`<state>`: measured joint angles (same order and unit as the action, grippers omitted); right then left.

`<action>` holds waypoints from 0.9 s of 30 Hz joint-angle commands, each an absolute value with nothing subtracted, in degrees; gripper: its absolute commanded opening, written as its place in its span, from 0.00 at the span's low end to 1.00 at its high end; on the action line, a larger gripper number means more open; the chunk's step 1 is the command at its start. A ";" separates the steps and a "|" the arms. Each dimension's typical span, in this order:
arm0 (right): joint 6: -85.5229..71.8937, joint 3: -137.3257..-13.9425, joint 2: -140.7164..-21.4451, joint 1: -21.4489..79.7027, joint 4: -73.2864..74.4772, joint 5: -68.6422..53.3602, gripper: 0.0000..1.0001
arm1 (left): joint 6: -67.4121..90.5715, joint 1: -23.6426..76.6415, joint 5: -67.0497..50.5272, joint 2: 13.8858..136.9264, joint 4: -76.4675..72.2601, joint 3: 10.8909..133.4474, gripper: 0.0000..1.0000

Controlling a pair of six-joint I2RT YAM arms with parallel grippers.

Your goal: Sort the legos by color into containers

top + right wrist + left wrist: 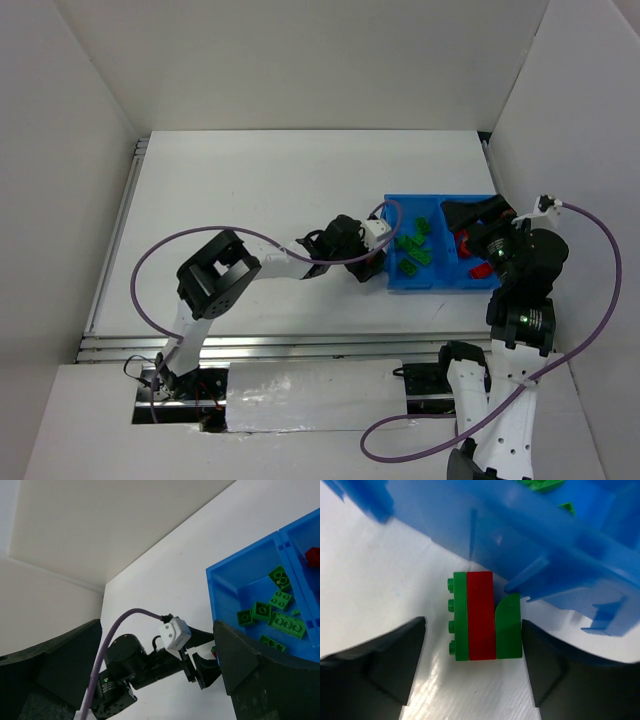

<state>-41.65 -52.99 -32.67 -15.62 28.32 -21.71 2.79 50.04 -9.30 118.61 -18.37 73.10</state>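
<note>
A joined green-red-green lego [484, 616] lies on the white table against the outer wall of the blue container [545, 535]. My left gripper [474, 630] straddles it, open: the right finger [555, 665] sits at the brick's green side, and the left finger [395, 660] stands well apart. From above, the left gripper [372, 262] is at the blue container's [395, 285] left wall. Several green legos [415, 248] lie in its left compartment, red ones [463, 243] in the right. My right gripper [475, 225] hovers over the right compartment, open and empty [159, 625].
White walls box the table in on the left, back and right. The left arm's purple cable [200, 240] loops over the table's middle. A metal rail [250, 345] runs along the near edge. The blue bin sits close to the right wall.
</note>
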 commanded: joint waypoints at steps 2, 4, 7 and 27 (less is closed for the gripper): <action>-41.13 -53.09 -31.64 -15.21 24.70 -23.38 1.00 | 4.13 50.36 -7.82 120.76 -15.65 75.94 0.75; -40.96 -53.00 -31.64 -15.21 24.70 -23.12 1.00 | 4.48 50.36 -7.12 120.85 -15.64 75.33 0.67; -40.96 -52.82 -31.38 -15.21 24.70 -23.11 0.99 | 4.74 50.27 -6.07 120.24 -15.99 73.40 0.56; -45.79 -50.18 -39.01 3.74 17.07 -28.66 0.99 | 6.68 57.56 9.22 63.48 -23.12 35.51 0.00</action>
<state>-44.47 -50.33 -36.93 -4.34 23.09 -25.93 6.42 55.66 6.26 69.71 -20.21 37.32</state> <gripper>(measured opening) 0.994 0.659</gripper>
